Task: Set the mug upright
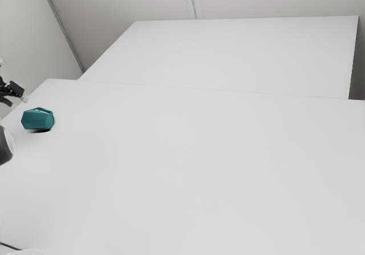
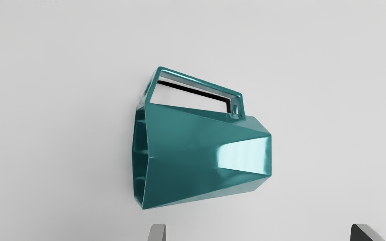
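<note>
The mug [image 2: 203, 150] lies on its side on the table [image 1: 188, 169], close to the left edge of the exterior view, about halfway up the frame. There my gripper [image 1: 16, 101] is just above it and slightly toward the frame's left edge. My two fingers [image 2: 157, 233] stand wide apart, with nothing held between them.

What matters is how the mug's long axis lies against my grip. In the wrist view it runs roughly along the line from one fingertip to the other, not across it. The open mouth [image 2: 140, 157] is about level with one finger, while the narrower base end [image 2: 261, 155] comes to about midway between the two. The whole mug sits off to one side of my grip's centre and out ahead of the tips, its handle [image 2: 199, 81] on the side away from me.

Closing in this pose, I would be pinching from mouth to base, if I met the mug at all. To hold it across the body, I judge I need roughly a quarter turn of the wrist and a shift over the mug, then a tilt that brings the mouth up. The slanting faces may slip in my grip.
</note>
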